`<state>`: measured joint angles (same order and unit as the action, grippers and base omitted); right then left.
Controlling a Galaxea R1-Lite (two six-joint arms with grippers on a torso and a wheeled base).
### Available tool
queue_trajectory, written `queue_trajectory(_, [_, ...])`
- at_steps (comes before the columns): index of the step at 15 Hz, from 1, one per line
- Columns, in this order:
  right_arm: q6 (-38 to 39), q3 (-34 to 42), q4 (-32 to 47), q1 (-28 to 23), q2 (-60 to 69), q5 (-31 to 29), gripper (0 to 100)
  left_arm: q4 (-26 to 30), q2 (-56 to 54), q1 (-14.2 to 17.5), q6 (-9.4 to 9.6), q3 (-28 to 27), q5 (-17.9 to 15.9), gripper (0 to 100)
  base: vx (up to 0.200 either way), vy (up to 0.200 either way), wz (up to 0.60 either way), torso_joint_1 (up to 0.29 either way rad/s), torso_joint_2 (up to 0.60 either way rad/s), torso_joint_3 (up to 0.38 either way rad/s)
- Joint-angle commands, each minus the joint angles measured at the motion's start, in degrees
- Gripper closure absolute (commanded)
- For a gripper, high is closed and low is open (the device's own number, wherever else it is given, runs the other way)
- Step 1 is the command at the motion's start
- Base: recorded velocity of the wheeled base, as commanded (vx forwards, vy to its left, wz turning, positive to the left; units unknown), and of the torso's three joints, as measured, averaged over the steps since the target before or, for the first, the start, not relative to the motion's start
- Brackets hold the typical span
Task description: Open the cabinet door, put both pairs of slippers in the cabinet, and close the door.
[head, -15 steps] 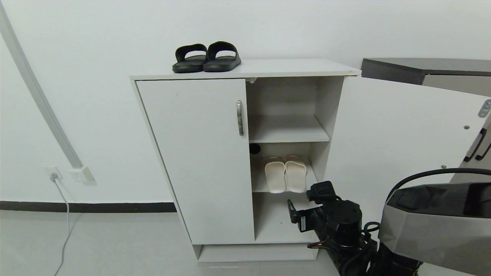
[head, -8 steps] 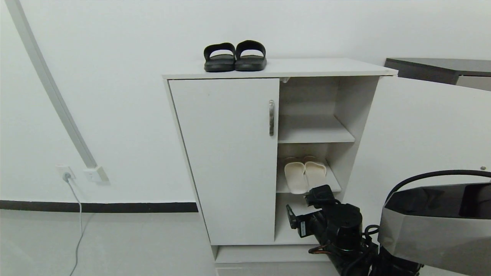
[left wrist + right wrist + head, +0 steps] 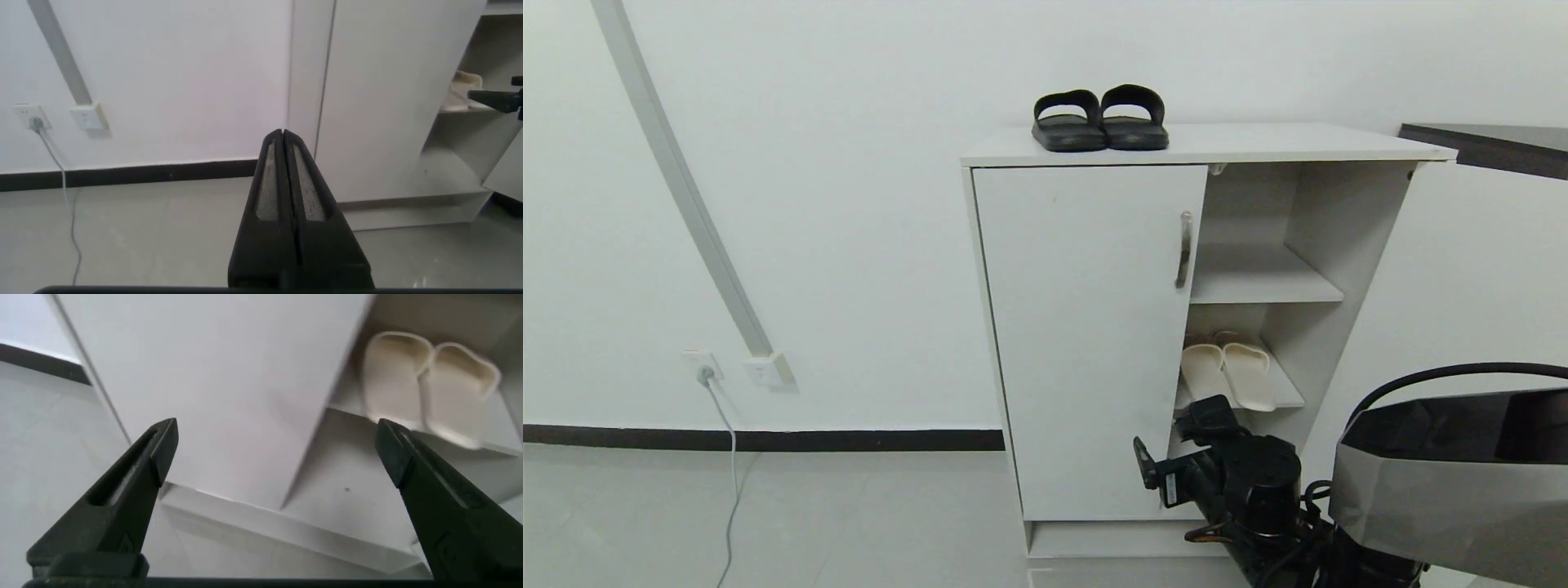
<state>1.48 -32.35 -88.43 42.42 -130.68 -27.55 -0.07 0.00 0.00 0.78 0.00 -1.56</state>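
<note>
Nearest, the left tool (image 3: pixel 283 147) is pressed together and empty; the right tool (image 3: pixel 275 433) is spread wide, low before the open cabinet (image 3: pixel 1258 143). White slippers (image 3: pixel 1229 374) sit on its middle shelf. Farthest, black slippers (image 3: pixel 1101 122) rest on top — likely light, rubbery, bendy — best pinched by both straps.

You're facing a plain white wall (image 3: pixel 849 163), evenly lit. Grey trunking (image 3: pixel 678 184) slants down it to a small box (image 3: pixel 764 371). A socket (image 3: pixel 701 363) sits just beside the box, with a grey cable (image 3: pixel 731 474) plugged in and hanging down. Dark skirting (image 3: pixel 768 438) runs along the base. The floor (image 3: pixel 849 523) is light grey and glossy. There's a dark-topped unit (image 3: pixel 1486 147) at far right.
</note>
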Motion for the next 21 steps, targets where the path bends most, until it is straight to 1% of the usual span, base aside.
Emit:
queue_trajectory(1, [0.0,0.0,0.0,0.0,-0.2,0.0,0,0.0,0.1,0.0,0.01,0.0,0.0,100,0.0,0.0,0.0,0.0,0.0,0.0])
queue_trajectory(21, [-0.3,0.1,-0.7,0.4,-0.9,0.0,0,0.0,0.0,0.0,0.01,0.0,0.1,100,0.0,0.0,0.0,0.0,-0.01,-0.008])
